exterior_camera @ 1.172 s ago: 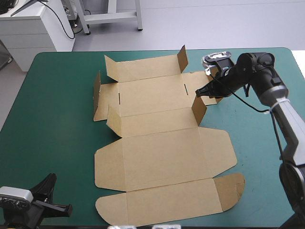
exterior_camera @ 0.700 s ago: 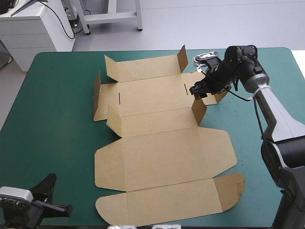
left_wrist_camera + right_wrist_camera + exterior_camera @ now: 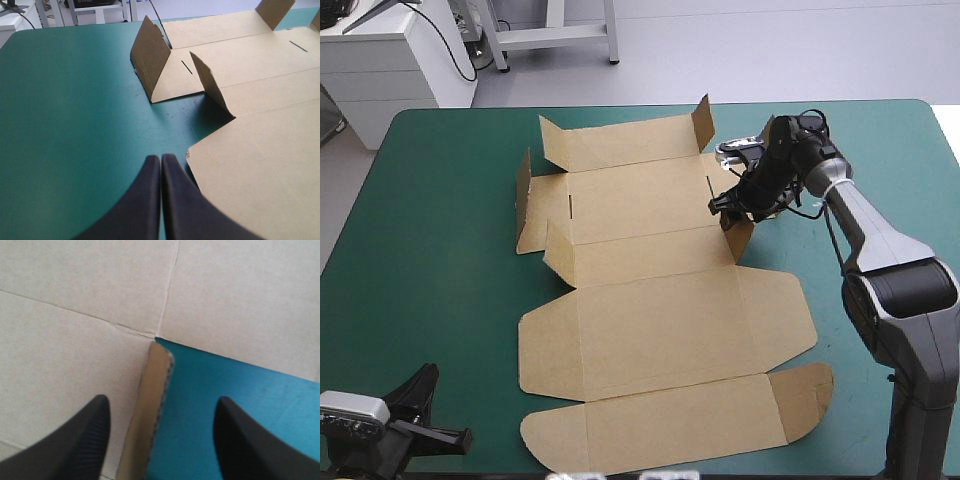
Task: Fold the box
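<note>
At the counter's near left corner, the left claw of two broad black curved fingers is clenched on nothing; in its own view the fingers meet in one pointed arch over the teal-green counter. It sits just beside the box's near left edge without touching the board.

The box, a cut sheet of brown cardboard, lies across the middle of the counter, still mostly flat. Its two near panels with rounded corners lie flat on the cover. Towards the far side some parts are raised: a side flap stands at the left edge, a smaller tab rises just nearer than it, and the far panel tilts up, with a tab at each end. The left wrist view shows the same two left-hand flaps standing above the flat sheet.

At the right end of the sheet's far half, the right claw points down over an upright flap. Its own view shows the claw released, fingers well apart. The flap's corrugated edge stands between them, with flat board on one side and bare counter on the other. Neither finger visibly touches the flap.
</note>
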Motion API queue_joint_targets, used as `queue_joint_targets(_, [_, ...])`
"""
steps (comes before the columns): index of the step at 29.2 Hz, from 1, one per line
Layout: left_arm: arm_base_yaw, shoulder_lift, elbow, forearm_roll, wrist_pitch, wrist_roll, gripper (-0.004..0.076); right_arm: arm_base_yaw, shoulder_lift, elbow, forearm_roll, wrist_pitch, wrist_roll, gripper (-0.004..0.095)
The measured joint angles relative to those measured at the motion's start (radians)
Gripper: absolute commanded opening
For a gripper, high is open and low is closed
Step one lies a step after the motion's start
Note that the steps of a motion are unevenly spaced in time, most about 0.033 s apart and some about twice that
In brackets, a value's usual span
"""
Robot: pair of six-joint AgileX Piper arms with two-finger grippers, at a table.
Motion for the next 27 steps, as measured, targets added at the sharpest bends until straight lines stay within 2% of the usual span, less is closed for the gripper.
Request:
queue_joint_targets(2, [0.000,0.000,0.000,0.000,0.000,0.002,-0.0008,0.015,0.001,0.000,0.000,0.000,0.000,-0.0021])
queue_joint_targets(8, [0.000,0.000,0.000,0.000,0.000,0.002,-0.0008,0.026,0.001,0.000,-0.003,-0.005,-0.001,-0.0021])
queue_joint_targets(11, [0.000,0.000,0.000,0.000,0.000,0.002,-0.0008,0.026,0.001,0.000,-0.011,-0.011,-0.060,-0.0021])
queue_joint_targets(14, [0.000,0.000,0.000,0.000,0.000,0.002,-0.0008,0.031,0.001,0.000,-0.012,-0.012,-0.185,-0.0021])
queue_joint_targets(21, [0.001,0.000,0.000,0.000,0.000,0.002,-0.0008,0.058,0.010,-0.069,-0.009,-0.002,-0.585,-0.0021])
queue_joint_targets(27, [0.002,0.000,0.000,0.000,0.000,0.002,-0.0008,0.103,0.010,-0.203,-0.040,-0.026,-0.782,-0.0021])
